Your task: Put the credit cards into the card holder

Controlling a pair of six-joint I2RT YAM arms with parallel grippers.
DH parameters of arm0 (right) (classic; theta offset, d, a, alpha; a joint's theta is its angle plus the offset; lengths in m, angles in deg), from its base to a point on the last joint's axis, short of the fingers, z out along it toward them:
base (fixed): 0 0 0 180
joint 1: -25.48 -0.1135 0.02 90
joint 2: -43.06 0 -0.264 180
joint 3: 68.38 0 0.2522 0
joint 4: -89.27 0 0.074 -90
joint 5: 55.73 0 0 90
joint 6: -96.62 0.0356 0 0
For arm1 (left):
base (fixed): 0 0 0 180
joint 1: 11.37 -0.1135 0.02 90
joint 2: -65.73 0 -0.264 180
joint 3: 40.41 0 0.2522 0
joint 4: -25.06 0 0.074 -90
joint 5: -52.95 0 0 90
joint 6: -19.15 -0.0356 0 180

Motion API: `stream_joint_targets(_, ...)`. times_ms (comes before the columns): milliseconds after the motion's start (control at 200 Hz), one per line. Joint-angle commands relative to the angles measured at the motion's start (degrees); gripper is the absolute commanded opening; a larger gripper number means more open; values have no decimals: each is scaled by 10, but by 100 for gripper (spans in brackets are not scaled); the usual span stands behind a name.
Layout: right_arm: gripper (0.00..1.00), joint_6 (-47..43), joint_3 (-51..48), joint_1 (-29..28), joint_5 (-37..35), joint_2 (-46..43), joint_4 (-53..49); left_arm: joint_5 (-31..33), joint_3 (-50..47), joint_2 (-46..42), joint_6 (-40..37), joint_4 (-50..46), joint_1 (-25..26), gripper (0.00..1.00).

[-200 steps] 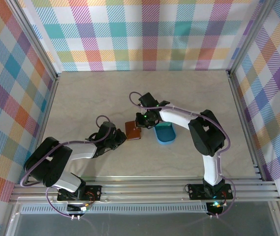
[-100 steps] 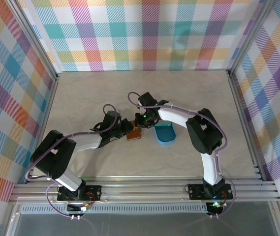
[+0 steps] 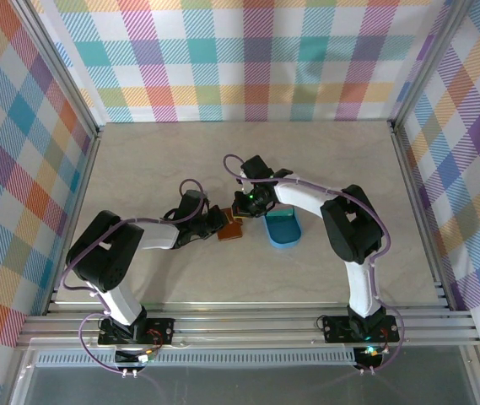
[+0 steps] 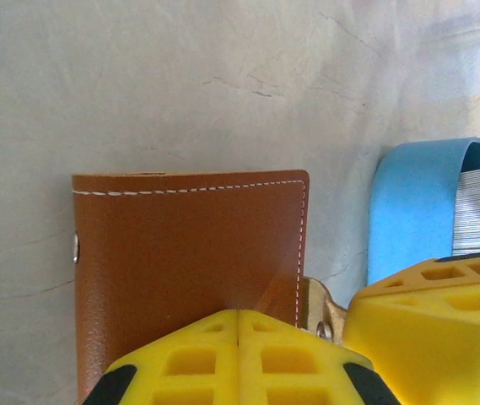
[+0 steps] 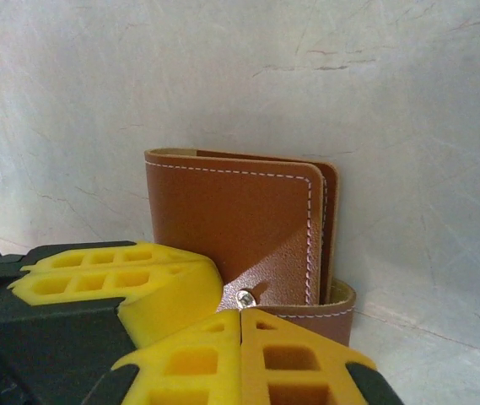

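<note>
- The card holder is seen lying flat and folded shut on the table, near its middle, just left of the blue tray.
- It is roughly square, so no clear long axis can be made out; its edges are turned slightly off the table's edges.
- Its snap tab is pointed toward the right gripper, whose fingers are closed together right at the snap. Whether the tab is pinched cannot be told.
- The left gripper is closed too, its fingertips over the holder's face.
</note>
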Motion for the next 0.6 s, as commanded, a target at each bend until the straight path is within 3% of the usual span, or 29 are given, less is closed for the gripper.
stream_joint_targets(0,0,-20,18,3,18,10,-11,-9,1,15,-7,5,-7,0)
stream_joint_targets(595,0,6,28,5,47,48,3,-23,-25,19,1,28,-23,0)
